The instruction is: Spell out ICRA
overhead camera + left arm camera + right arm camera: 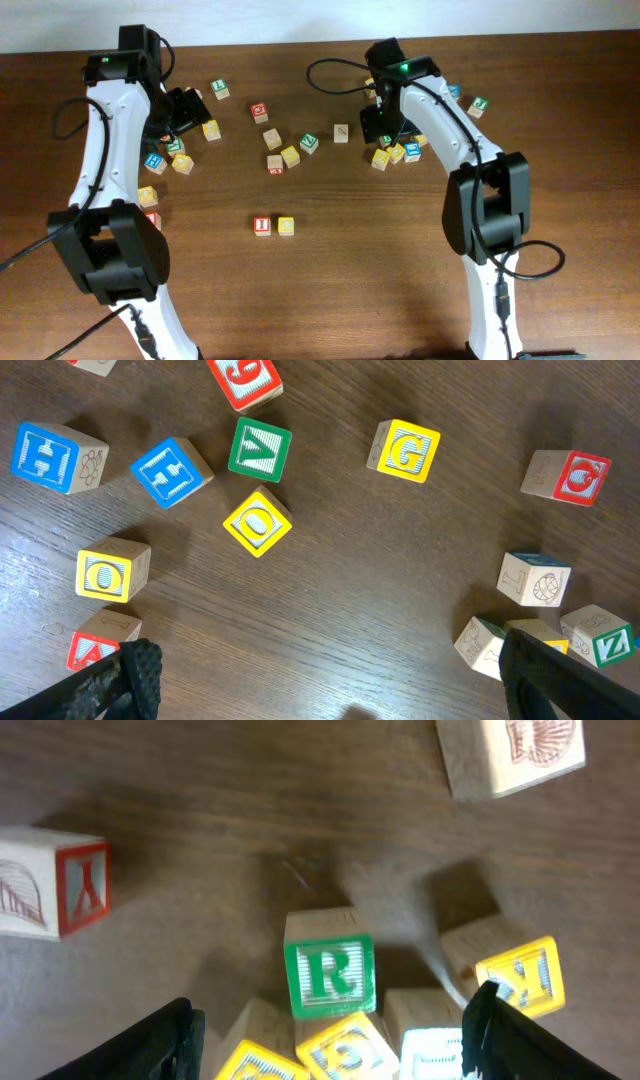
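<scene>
Right claw [330, 1035] wide above R block [328, 975]

Over the table [350, 290], the left arm [105, 150] and right arm [450, 125] wear glossy white shells joined by bulky black housings. At the table's far side, each end housing carries a green light [107, 58]. Thin black cables [325, 75] loop beside them. The left gripper [345, 690] and right gripper [335, 1040] have matte black fingers, and the left's are ribbed.
</scene>
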Robot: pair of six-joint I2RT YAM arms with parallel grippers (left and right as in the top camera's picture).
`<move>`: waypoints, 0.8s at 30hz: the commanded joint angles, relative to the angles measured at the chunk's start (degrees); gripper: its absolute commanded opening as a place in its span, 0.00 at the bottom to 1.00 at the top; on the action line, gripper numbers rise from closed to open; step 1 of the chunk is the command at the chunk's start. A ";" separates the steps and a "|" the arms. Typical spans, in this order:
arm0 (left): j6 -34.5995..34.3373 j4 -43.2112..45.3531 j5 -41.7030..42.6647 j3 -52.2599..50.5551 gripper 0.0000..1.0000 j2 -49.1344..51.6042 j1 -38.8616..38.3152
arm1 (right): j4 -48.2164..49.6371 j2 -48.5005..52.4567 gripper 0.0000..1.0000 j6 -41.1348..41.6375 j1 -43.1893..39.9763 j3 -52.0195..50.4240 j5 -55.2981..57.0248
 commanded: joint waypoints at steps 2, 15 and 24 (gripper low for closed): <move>0.11 -0.04 -0.37 0.46 0.99 -0.55 0.20 | 3.26 1.09 0.73 0.09 0.31 0.98 0.70; 0.11 -0.02 -0.39 0.46 0.99 -0.55 0.20 | 4.68 5.90 0.41 0.11 0.22 1.01 0.70; 0.11 -0.02 -0.39 0.46 0.99 -0.55 0.20 | 2.23 5.20 0.24 0.11 0.37 2.97 0.68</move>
